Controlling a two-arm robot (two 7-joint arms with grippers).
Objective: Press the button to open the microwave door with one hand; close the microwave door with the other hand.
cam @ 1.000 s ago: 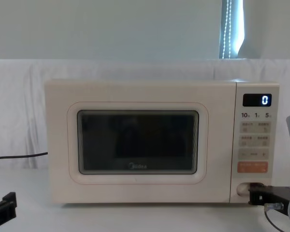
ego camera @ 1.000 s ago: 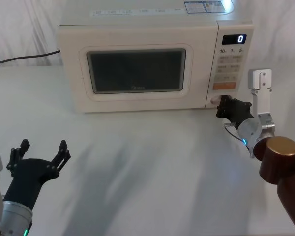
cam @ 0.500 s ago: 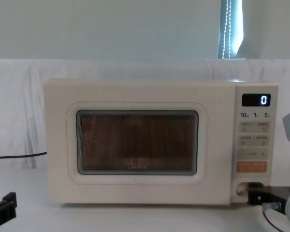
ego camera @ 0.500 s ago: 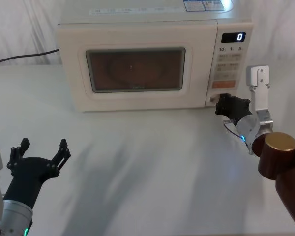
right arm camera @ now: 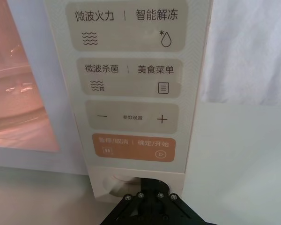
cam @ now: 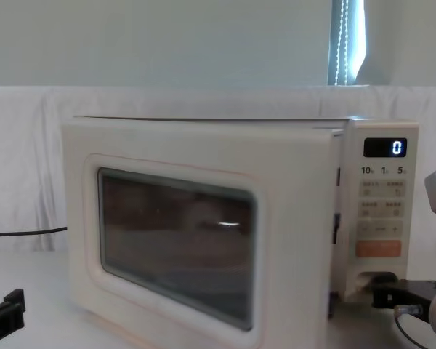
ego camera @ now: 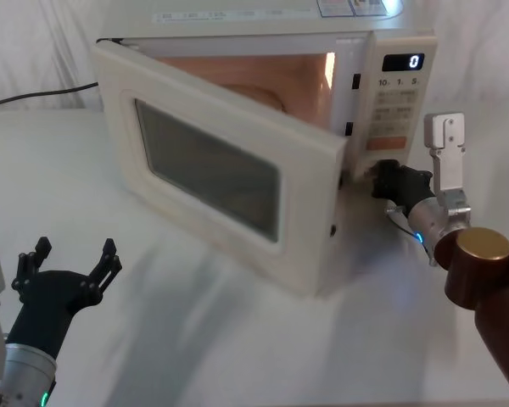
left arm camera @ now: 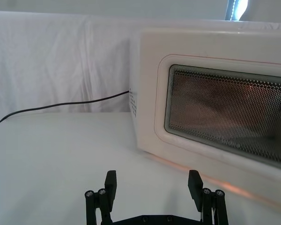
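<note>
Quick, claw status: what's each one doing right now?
Left claw: open, holding nothing, low over the table.
Right claw: at the button of the microwave; open or closed cannot be told.

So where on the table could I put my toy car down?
Bare white table lies between the black left gripper and the swung-open cream microwave door. It is also bare left of the cream microwave, by the black cord. It is crowded by the panel, where the black right gripper meets the cream button.

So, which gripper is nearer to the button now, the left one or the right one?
The right. The right gripper is at the button under the control panel. The left gripper, fingers open, hangs low at the table's near edge, far from it.
</note>
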